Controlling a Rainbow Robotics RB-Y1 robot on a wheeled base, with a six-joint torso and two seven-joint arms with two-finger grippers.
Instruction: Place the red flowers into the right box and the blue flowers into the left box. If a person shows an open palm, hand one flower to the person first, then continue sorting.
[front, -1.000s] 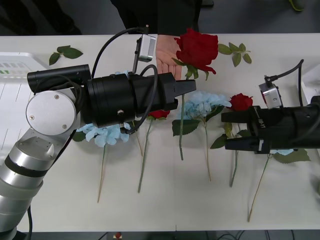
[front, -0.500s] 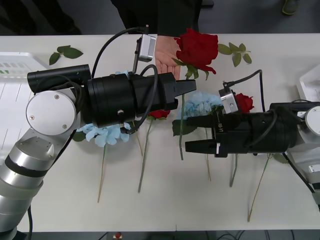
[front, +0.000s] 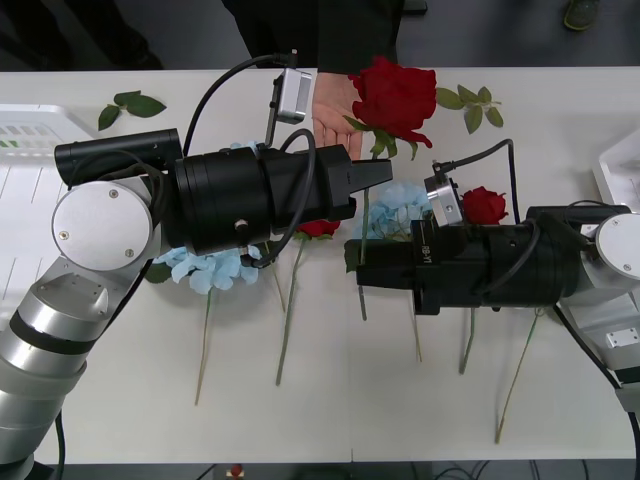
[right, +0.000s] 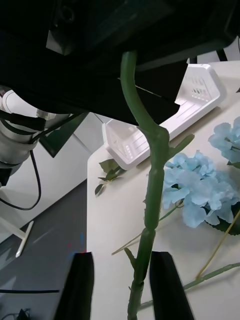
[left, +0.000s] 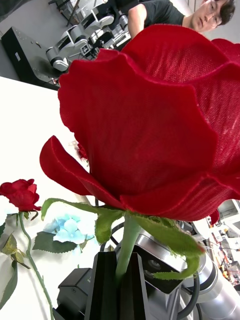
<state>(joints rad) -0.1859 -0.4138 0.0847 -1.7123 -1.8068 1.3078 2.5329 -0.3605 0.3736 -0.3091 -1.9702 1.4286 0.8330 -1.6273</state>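
My left gripper (front: 385, 172) (left: 120, 265) is shut on the stem of a large red rose (front: 393, 100) (left: 150, 125), held up beside a person's open palm (front: 335, 115) at the table's far edge. That rose's stem (front: 364, 215) (right: 150, 200) hangs down, and my right gripper (front: 357, 276) (right: 122, 260) is open with the stem between its fingers. A second red rose (front: 483, 205) and a third (front: 318, 228), partly under my left arm, lie on the table. Blue flowers (front: 400, 212) (front: 205, 268) lie among them. The left box (front: 25, 150) and right box (front: 620, 165) stand at the table's ends.
Loose green leaf sprigs lie at the far left (front: 130, 105) and far right (front: 470, 105). Several long stems (front: 290, 310) run toward the table's front edge. My left arm's black body (front: 240, 195) covers the table's middle left.
My right arm has swung left from the table's right side, bringing its open fingers around the hanging stem. The left arm, rose and palm have stayed still.
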